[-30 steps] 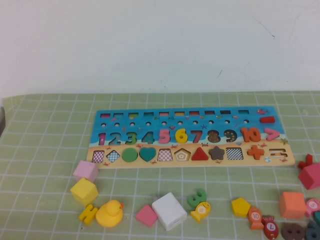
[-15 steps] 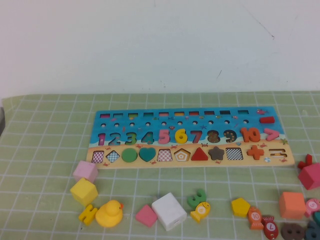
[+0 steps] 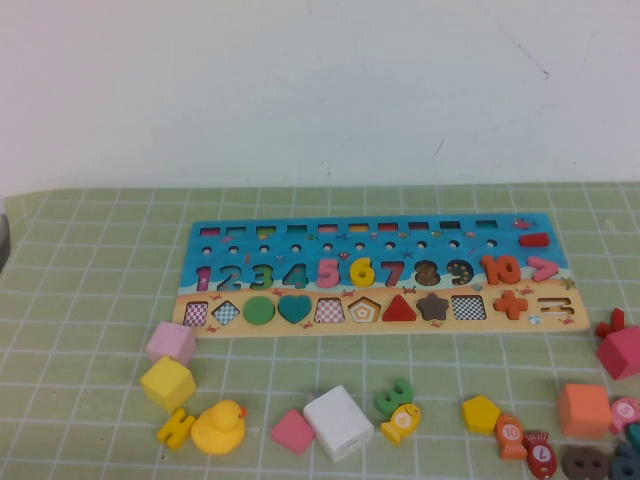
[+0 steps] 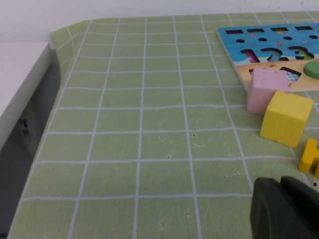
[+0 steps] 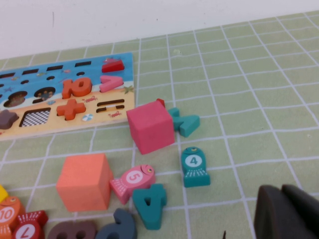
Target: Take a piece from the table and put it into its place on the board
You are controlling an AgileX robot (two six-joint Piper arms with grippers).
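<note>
The board (image 3: 380,235) lies across the far middle of the table (image 3: 100,300). The piece, a yellow 6 (image 3: 362,271), sits in the board's numeral row between the pink 5 and the red 7. Neither arm shows in the high view. My left gripper (image 4: 281,199) hangs shut and empty over bare mat on the left side, short of the yellow cube (image 4: 286,118) and the board's left end (image 4: 234,42). My right gripper (image 5: 283,209) is shut and empty over the mat on the right, near a teal fish marked 4 (image 5: 193,166).
Loose blocks lie along the near edge: pink cube (image 3: 171,342), yellow cube (image 3: 168,383), yellow duck (image 3: 218,427), white cube (image 3: 338,422), yellow pentagon (image 3: 481,412), orange cube (image 3: 584,409). A red cube (image 5: 150,125) sits by the board's right end (image 5: 122,64).
</note>
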